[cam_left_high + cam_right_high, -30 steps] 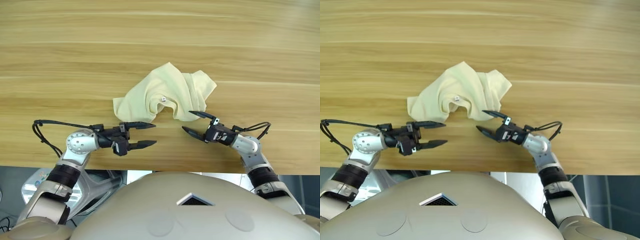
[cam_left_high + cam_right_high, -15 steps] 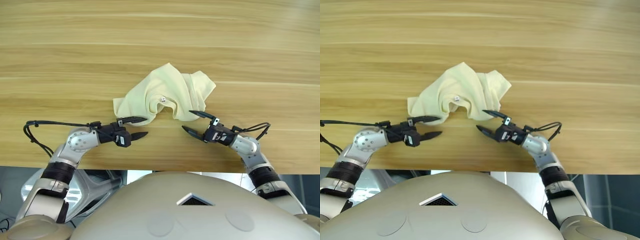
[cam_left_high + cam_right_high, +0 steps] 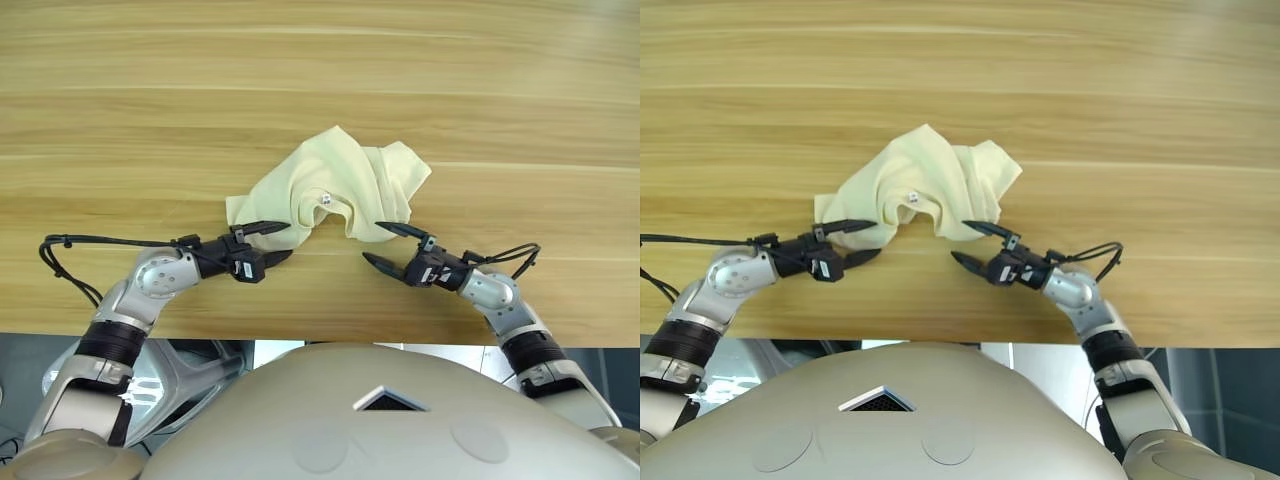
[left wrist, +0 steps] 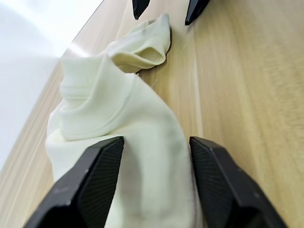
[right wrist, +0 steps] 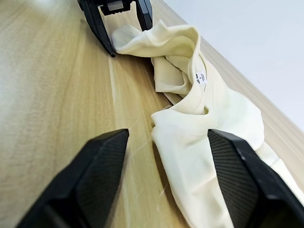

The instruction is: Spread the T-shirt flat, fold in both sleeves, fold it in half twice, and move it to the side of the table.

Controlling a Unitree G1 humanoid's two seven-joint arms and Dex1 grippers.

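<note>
A light wooden table (image 3: 320, 90) with long streaks of grain lies under soft, even light, its near edge dropping to a dark grey floor (image 3: 25, 355), and a pale plain wall (image 5: 247, 28) stands behind its far edge.

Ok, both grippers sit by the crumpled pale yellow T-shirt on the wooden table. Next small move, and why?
Probably shut the left gripper: it is open astride the near edge of the crumpled pale yellow T-shirt, so gripping there could start pulling it flat. The right gripper, also open, is at the other near edge.
</note>
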